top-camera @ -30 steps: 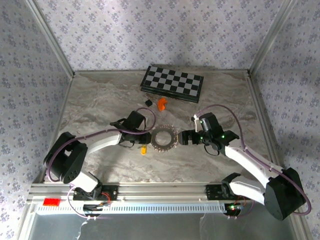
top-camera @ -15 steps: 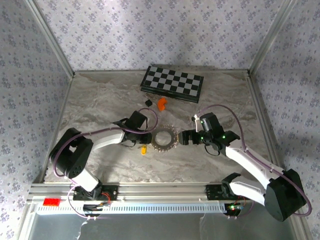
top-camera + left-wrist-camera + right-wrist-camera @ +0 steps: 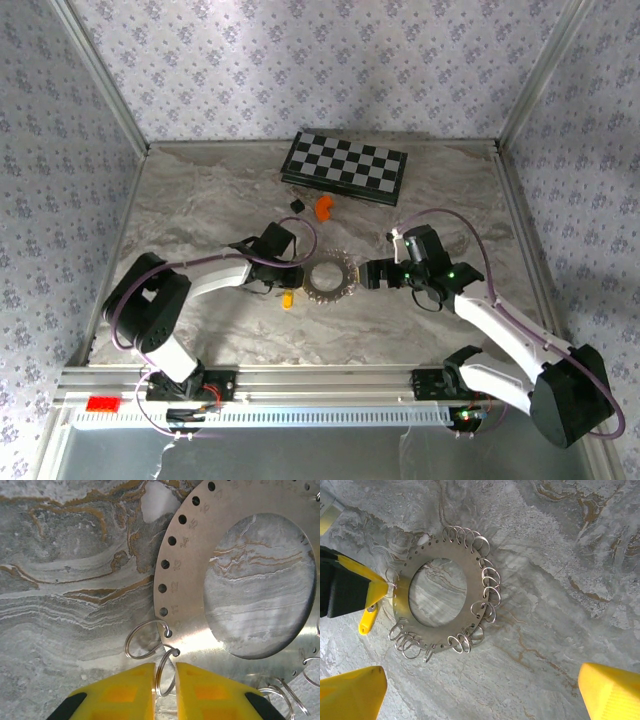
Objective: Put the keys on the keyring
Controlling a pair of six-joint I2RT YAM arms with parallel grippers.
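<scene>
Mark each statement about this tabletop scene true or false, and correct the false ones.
1. The right hand has its jaws wide open. True.
2. The chessboard lies at the near edge, by the arm bases. False: it lies at the far edge of the table.
3. A small wire ring on the keyring sits between the fingers of the left hand. True.
4. The yellow key hangs on the keyring. False: it lies on the table beside the keyring.
</scene>
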